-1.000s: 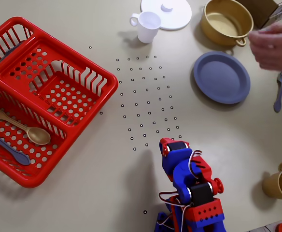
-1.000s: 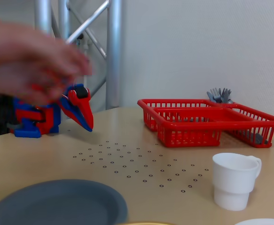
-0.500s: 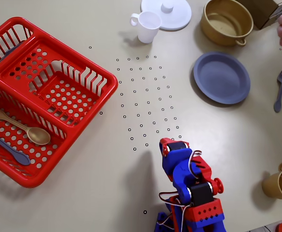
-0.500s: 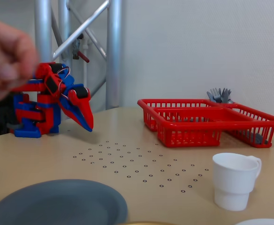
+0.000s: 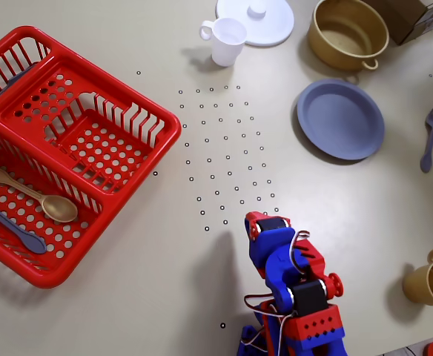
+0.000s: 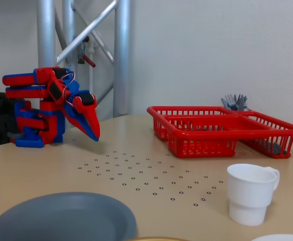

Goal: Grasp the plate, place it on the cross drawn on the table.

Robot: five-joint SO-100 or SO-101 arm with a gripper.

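A grey-blue plate (image 5: 341,119) lies flat on the table at the upper right of the overhead view. It also shows at the bottom left of the fixed view (image 6: 61,218). My red and blue gripper (image 5: 263,220) hangs folded near the arm's base, well apart from the plate. In the fixed view the gripper (image 6: 95,134) points down at the table, a little above it, with its jaws together and nothing in them. I see no drawn cross. A grid of small circles (image 5: 224,148) marks the table between gripper and plate.
A red basket (image 5: 90,133) with spoons (image 5: 50,204) fills the left. A white cup (image 5: 225,41), a white lid (image 5: 265,22), a tan pot (image 5: 348,33) and a box (image 5: 413,16) stand at the top. A grey fork (image 5: 430,137) and a tan mug (image 5: 431,282) are at the right.
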